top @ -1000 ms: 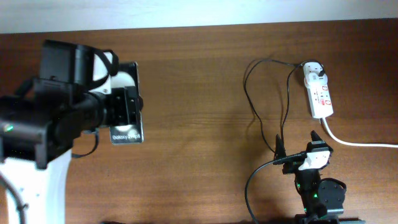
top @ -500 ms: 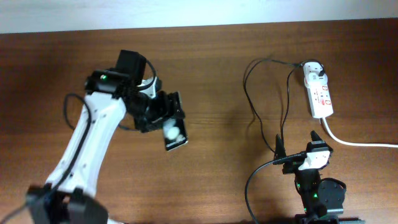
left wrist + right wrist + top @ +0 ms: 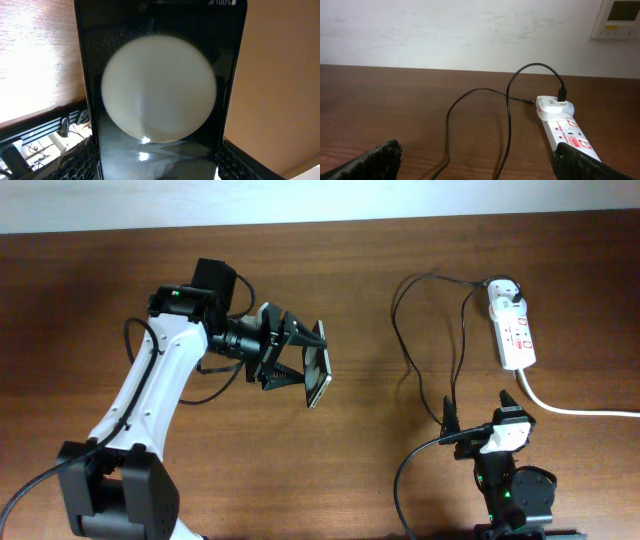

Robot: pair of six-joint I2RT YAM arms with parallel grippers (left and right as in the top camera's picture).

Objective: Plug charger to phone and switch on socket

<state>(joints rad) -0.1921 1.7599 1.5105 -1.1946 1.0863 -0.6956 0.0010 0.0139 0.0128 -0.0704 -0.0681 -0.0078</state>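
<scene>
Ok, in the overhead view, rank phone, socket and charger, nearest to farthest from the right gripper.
1. Charger, cable just ahead of the right gripper.
2. Socket, farther up the table, right side.
3. Phone, near the middle, held in the left gripper.

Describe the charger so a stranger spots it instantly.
On the brown wooden table's right side lies a white power strip with red marks. The charger is the white plug adapter at its far end plus the thin black cable looping left from it. The strip's cord is thick and white.
</scene>
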